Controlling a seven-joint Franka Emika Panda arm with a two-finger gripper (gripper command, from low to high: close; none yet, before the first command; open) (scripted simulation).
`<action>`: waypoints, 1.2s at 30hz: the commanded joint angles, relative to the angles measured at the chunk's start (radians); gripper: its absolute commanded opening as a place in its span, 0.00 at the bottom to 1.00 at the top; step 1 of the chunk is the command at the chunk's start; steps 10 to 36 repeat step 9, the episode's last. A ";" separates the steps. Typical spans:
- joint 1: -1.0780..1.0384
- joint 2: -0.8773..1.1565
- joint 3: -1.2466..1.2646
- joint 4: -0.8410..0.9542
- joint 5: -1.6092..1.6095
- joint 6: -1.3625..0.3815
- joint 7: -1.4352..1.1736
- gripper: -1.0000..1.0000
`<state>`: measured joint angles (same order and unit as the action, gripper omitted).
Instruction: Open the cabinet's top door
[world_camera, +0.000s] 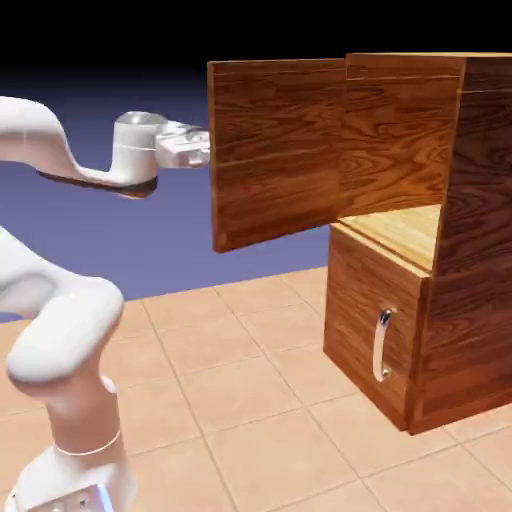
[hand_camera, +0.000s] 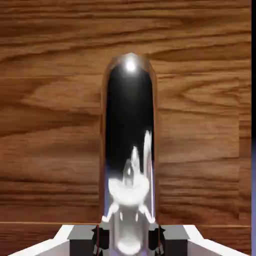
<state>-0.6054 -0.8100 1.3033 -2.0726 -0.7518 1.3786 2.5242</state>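
The wood-grain cabinet (world_camera: 470, 260) stands at the exterior view's right. Its top door (world_camera: 275, 150) is swung wide out to the left, baring a pale inner shelf (world_camera: 405, 230). My gripper (world_camera: 203, 149) meets the door's far face, where the door hides the handle. In the hand view the long silver handle (hand_camera: 129, 130) fills the middle against the door's wood (hand_camera: 50, 125). My gripper (hand_camera: 129, 241) is shut on the handle's bar, with dark fingertips (hand_camera: 102, 238) pressed against both of its sides.
The cabinet's lower door (world_camera: 365, 320) is closed, with a short silver handle (world_camera: 381, 345). The arm (world_camera: 60, 330) rises at the lower left over the tan tiled floor (world_camera: 250, 400).
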 joint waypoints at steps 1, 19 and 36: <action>-0.036 -0.004 0.029 0.033 0.014 -0.029 -0.006 0.00; -0.275 -0.064 0.191 0.259 0.098 -0.199 -0.062 1.00; -0.275 -0.064 0.191 0.259 0.098 -0.199 -0.062 1.00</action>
